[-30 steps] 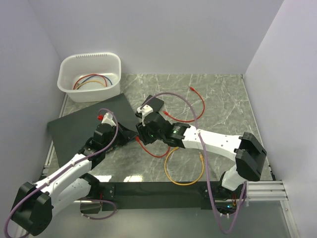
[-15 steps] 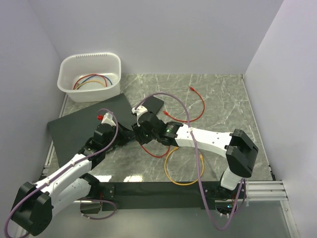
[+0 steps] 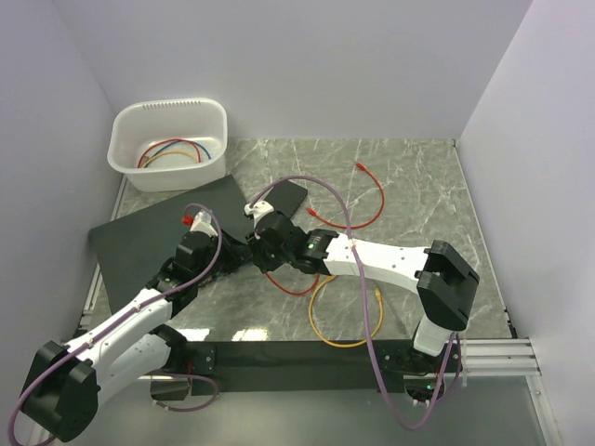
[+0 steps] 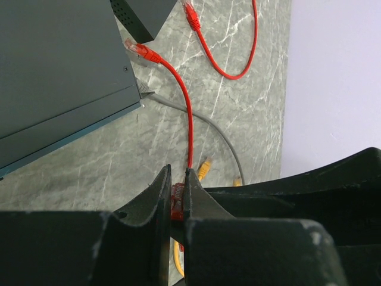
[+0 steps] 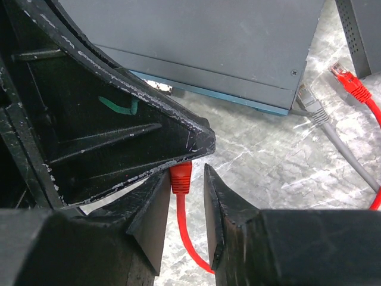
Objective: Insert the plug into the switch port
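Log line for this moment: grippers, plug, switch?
left gripper: shut on red plug | right gripper: open, straddling same plug | switch: plug not inserted

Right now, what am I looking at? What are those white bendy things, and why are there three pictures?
Those are two robot arms bolted to the near edge of a table. One picture looks down from above. The other two come from little cameras on each arm's wrist, so everything there looks very close.

On the table lie a big flat black switch, a small black box, a yellow cable, a grey cable and a white tub with coloured cables in it.

The left gripper is pinched shut on a red plug at the end of a thin red cable. The right gripper is open, one jaw on each side of that plug, not squeezing it. The plug is not in the switch yet.
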Robot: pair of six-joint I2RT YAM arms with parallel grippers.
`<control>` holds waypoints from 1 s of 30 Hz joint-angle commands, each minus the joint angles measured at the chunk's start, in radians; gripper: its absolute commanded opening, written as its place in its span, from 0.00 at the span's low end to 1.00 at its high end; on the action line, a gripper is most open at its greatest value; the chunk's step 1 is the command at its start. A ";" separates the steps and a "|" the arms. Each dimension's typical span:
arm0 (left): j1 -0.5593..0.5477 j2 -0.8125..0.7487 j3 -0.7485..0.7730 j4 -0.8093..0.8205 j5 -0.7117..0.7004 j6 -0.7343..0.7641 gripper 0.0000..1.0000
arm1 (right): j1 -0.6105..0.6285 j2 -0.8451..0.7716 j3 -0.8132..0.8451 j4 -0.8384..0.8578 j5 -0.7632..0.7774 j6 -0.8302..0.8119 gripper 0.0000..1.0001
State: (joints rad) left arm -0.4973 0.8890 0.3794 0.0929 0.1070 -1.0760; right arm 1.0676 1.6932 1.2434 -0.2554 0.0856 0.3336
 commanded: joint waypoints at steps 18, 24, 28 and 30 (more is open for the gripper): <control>-0.004 -0.024 -0.019 0.036 -0.015 0.005 0.01 | 0.003 0.011 0.025 0.007 0.029 0.015 0.41; -0.004 -0.027 -0.022 0.036 -0.020 0.005 0.01 | 0.003 0.029 0.030 0.004 0.022 0.015 0.36; -0.003 -0.025 -0.025 0.036 -0.026 0.005 0.00 | 0.003 0.037 0.030 0.005 0.017 0.016 0.29; -0.004 -0.024 -0.027 0.041 -0.024 0.002 0.00 | 0.003 0.039 0.027 0.007 0.016 0.016 0.26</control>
State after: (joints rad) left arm -0.4976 0.8848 0.3580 0.0990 0.0917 -1.0771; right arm 1.0725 1.7092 1.2434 -0.2462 0.0734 0.3534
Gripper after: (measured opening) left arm 0.115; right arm 0.272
